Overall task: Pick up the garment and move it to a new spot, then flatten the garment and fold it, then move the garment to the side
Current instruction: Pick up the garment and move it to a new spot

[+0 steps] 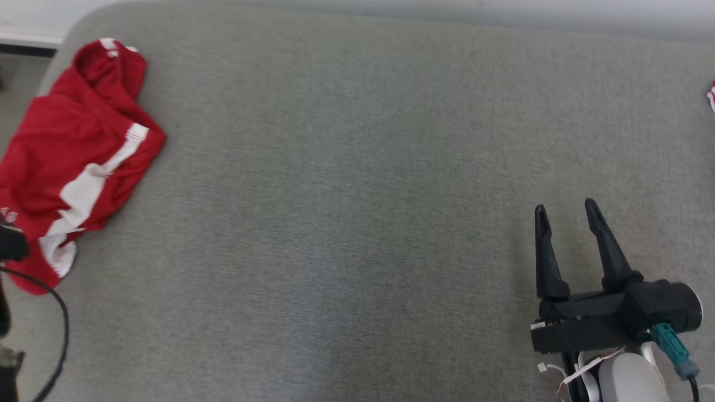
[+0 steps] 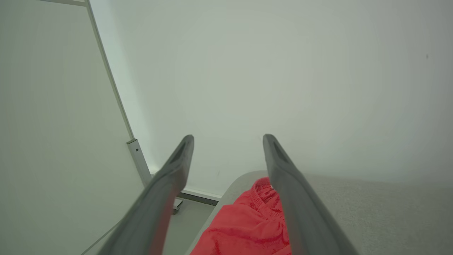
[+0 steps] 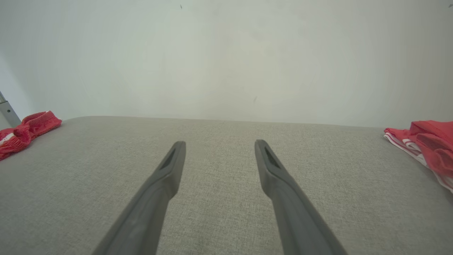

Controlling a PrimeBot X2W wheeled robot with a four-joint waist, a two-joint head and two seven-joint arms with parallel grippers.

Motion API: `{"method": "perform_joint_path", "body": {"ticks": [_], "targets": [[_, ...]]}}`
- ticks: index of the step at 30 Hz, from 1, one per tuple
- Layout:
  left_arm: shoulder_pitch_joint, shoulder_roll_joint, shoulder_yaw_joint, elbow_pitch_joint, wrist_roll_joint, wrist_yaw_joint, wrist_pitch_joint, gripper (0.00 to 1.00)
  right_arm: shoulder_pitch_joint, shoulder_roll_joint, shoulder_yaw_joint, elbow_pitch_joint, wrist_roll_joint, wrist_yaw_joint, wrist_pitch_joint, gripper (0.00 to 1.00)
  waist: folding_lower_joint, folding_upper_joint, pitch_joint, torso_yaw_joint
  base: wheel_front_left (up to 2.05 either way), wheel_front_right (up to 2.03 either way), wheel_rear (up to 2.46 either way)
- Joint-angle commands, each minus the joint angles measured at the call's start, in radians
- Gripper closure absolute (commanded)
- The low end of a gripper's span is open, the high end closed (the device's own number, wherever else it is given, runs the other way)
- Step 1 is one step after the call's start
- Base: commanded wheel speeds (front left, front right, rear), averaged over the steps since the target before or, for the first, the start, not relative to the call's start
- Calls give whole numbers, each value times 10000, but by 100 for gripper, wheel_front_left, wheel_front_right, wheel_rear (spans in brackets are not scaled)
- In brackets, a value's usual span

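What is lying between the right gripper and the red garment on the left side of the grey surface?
Nothing. In the head view, the stretch of grey surface between the right gripper and the red garment is bare.

Right tool (image 1: 565, 205): two long, tapered black fingers (image 1: 609, 251) on a blocky black base (image 1: 581, 329); teal plug (image 1: 673, 349) with a black lead; thin red-and-white wires (image 1: 586, 368); glossy white forearm (image 1: 628, 382).
Left tool (image 2: 228, 138): matching dark grey fingers (image 2: 166, 191), each with a slot-shaped recess near the tip.
Loose black cable (image 1: 61, 329), left side.
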Motion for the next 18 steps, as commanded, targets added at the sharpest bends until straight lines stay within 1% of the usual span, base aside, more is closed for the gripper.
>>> {"method": "perform_joint_path", "body": {"ticks": [1, 2, 3, 8, 13, 18], "targets": [[-361, 199, 54, 192, -99, -16, 44, 0, -149, 44, 19, -150, -109, -26, -38, 0, -2, -2, 1166, -1081, 0, 0, 0], [-521, 326, 75, 380, -152, -22, 113, 0, -200, 64, 4, -240, -131, -26, -37, 0, -2, -2, 1259, -1181, 0, 0, 0], [-521, 326, 75, 380, -152, -22, 113, 0, -200, 64, 4, -240, -131, -26, -37, 0, -2, -2, 1259, -1181, 0, 0, 0], [-1387, 962, -106, 1399, -517, -71, 716, 0, -339, 160, 7, -720, -225, -26, 45, 0, -2, -2, 1588, -1558, 0, 0, 0], [-1986, 1529, -580, 2596, -943, -54, 1520, 0, -399, 206, 37, -1041, -307, -26, 146, 0, -2, -2, 1679, -1786, 0, 0, 0], [-2238, 1888, -1202, 3520, -1555, -58, 1824, 0, -377, 239, 16, -1153, -277, -26, 197, 0, -2, -2, 1708, -1912, 0, 0, 0]]}}
